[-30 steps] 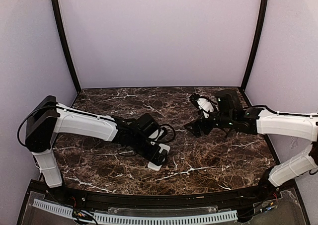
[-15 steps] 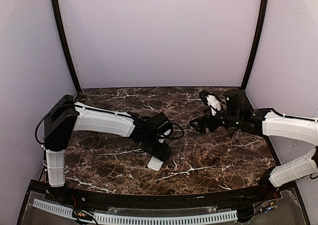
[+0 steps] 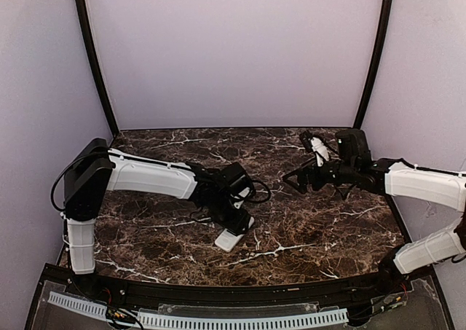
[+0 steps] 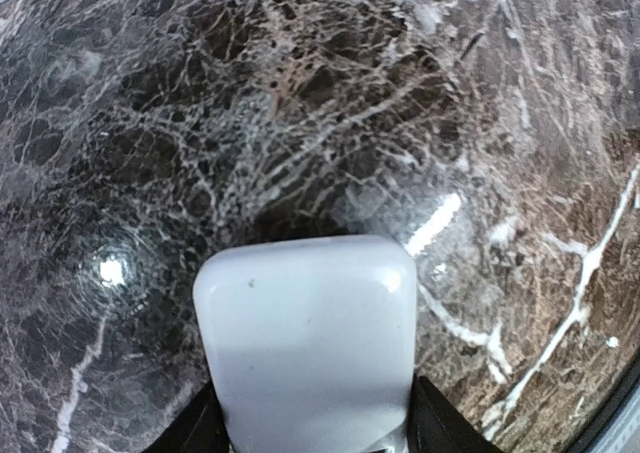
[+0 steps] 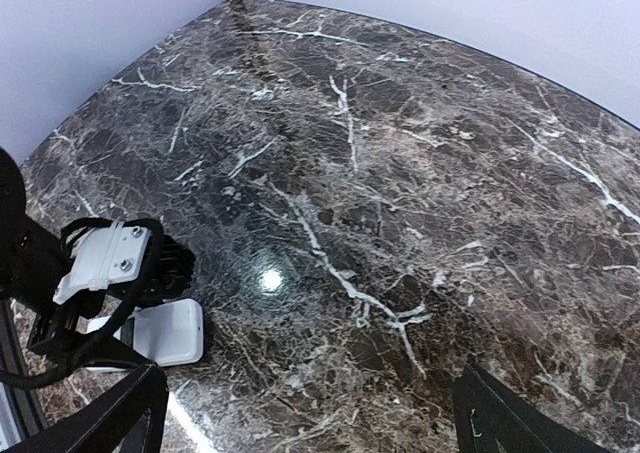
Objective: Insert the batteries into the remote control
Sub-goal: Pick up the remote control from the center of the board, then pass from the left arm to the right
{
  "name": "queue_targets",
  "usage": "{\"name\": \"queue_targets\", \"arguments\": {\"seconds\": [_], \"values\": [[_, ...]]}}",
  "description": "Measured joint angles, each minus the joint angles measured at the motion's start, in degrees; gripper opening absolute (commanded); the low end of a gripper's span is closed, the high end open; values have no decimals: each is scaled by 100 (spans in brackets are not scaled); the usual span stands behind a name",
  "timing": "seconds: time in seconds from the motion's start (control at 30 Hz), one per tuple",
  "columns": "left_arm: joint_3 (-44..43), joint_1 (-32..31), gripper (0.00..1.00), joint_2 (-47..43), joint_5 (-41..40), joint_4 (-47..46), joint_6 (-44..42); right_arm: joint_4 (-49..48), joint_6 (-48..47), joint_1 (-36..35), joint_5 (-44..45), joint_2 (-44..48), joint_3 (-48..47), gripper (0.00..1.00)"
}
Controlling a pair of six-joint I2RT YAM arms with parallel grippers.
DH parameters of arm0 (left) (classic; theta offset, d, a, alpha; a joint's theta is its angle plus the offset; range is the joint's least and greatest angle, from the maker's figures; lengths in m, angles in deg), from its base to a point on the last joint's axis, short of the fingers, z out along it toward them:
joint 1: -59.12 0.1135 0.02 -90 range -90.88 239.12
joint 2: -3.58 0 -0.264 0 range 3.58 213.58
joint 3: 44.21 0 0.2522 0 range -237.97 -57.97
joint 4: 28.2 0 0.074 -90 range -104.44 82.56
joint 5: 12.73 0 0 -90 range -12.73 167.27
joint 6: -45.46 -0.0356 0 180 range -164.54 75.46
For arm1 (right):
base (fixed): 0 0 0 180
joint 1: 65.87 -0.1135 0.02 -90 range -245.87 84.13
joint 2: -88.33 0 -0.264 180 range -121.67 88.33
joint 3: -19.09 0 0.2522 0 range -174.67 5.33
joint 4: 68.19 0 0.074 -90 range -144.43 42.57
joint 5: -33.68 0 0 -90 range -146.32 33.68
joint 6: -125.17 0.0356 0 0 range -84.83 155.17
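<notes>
My half-open left gripper [image 4: 313, 423] straddles the white remote control [image 4: 305, 333], lying on the marble table [image 4: 300, 103]; whether the fingers [image 4: 190, 438] already press, I cannot tell. I should squeeze evenly so it does not twist.

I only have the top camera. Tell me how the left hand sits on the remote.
Observer: In the left wrist view the remote control lies between the left hand, with one of its fingers at each long side. The face toward the camera is plain white.
Operator: Say whether it is clamped.
Observer: I cannot tell. The fingers sit right against its sides, but the bottom of the frame cuts them off.
Operator: Check the right hand for a battery.
Observer: In the right wrist view the right hand is open, with only bare marble table between its fingers. No battery shows in any view.
</notes>
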Motion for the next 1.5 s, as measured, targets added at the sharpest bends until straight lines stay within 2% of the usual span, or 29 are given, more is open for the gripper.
{"name": "queue_targets", "arguments": {"seconds": [0.1, 0.23, 0.33, 0.47, 0.7, 0.97, 1.23, 1.5], "values": [[271, 103, 28, -284, 529, -282, -181, -22, -42, 7, -378, -15, 35, 96], [529, 293, 28, -887, 1248, -590, -542, -48, -85, 7, -828, -9, 52, 95], [651, 385, 27, -1388, 1429, -741, -876, -50, 63, 7, -1034, 9, 52, 89], [828, 396, 27, -1921, 1335, -828, -1329, -46, 627, 7, -1596, -173, -111, 75], [938, 286, 26, -2103, 922, -833, -1902, -374, 1923, 7, -2758, -837, -417, 73], [935, 173, 25, -2103, 570, -822, -2170, -654, 2756, -33, -3567, -1425, -590, 68], [935, 66, 23, -2087, 310, -813, -2337, -824, 3115, -260, -3832, -2031, -743, 64], [857, -22, 22, -1818, -7, -669, -2437, -953, 3283, -562, -3974, -2402, -1051, 49]]}}
